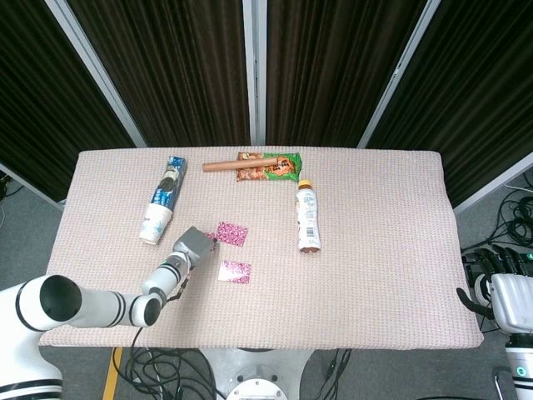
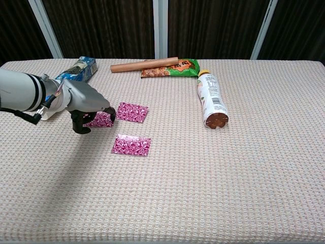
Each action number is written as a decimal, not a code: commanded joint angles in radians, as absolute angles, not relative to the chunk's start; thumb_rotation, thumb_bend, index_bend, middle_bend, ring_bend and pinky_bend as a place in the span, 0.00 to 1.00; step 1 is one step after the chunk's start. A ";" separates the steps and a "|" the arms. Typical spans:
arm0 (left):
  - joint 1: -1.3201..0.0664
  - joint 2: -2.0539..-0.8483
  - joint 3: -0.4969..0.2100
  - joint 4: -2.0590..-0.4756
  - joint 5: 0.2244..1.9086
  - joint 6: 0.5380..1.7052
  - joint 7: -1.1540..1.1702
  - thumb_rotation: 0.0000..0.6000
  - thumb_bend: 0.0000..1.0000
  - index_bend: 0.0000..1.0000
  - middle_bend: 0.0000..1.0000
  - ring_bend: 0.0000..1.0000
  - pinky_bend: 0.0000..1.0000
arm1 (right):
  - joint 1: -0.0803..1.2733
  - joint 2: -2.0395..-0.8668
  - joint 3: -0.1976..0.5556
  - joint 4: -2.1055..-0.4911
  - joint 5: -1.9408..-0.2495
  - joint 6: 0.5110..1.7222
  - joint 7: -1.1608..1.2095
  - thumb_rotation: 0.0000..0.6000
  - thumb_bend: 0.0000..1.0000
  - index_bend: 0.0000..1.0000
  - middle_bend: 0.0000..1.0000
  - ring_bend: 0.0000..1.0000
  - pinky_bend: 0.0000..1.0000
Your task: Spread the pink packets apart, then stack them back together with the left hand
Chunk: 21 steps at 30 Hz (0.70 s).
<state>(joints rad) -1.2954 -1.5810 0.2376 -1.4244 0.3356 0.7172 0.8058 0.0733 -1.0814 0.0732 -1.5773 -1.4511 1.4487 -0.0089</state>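
Three pink patterned packets lie left of the table's middle. My left hand (image 2: 87, 108) (image 1: 191, 247) arches over the leftmost pink packet (image 2: 101, 120) with thumb and fingers apart, the packet flat on the cloth. A second pink packet (image 2: 133, 112) (image 1: 231, 233) lies flat just to its right. The third pink packet (image 2: 131, 145) (image 1: 235, 272) lies nearer the front edge. My right hand (image 1: 500, 287) hangs off the table's right edge, fingers apart and holding nothing.
Stacked paper cups in a blue sleeve (image 1: 161, 203) lie behind the left hand. A brown roll (image 1: 238, 164) and a green snack bag (image 1: 271, 167) lie at the back. A bottle (image 1: 307, 218) lies on its side right of the packets.
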 commanded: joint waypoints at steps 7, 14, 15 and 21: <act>-1.281 -1.548 0.243 -1.442 0.332 0.738 0.796 1.00 0.48 0.22 0.88 0.86 0.99 | 0.072 -1.083 0.074 -1.575 -1.456 1.454 -0.004 0.85 0.17 0.26 0.21 0.11 0.10; -1.195 -1.601 0.142 -1.379 0.568 0.851 0.664 1.00 0.43 0.23 0.86 0.85 0.99 | 0.073 -1.082 0.073 -1.572 -1.455 1.450 -0.003 0.84 0.17 0.26 0.21 0.11 0.10; -1.187 -1.617 0.130 -1.358 0.589 0.857 0.652 1.00 0.42 0.24 0.87 0.85 0.99 | 0.073 -1.082 0.074 -1.572 -1.454 1.450 -0.003 0.84 0.17 0.26 0.21 0.11 0.10; -1.178 -1.722 0.064 -1.201 0.617 0.813 0.636 1.00 0.30 0.28 0.88 0.86 0.99 | 0.072 -1.074 0.077 -1.575 -1.445 1.449 -0.007 0.84 0.17 0.26 0.21 0.11 0.10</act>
<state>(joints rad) -1.1900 -1.6741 0.0997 -1.2612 0.6072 0.8281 0.6496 0.0716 -1.0744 0.0766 -1.5748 -1.4451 1.4494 -0.0071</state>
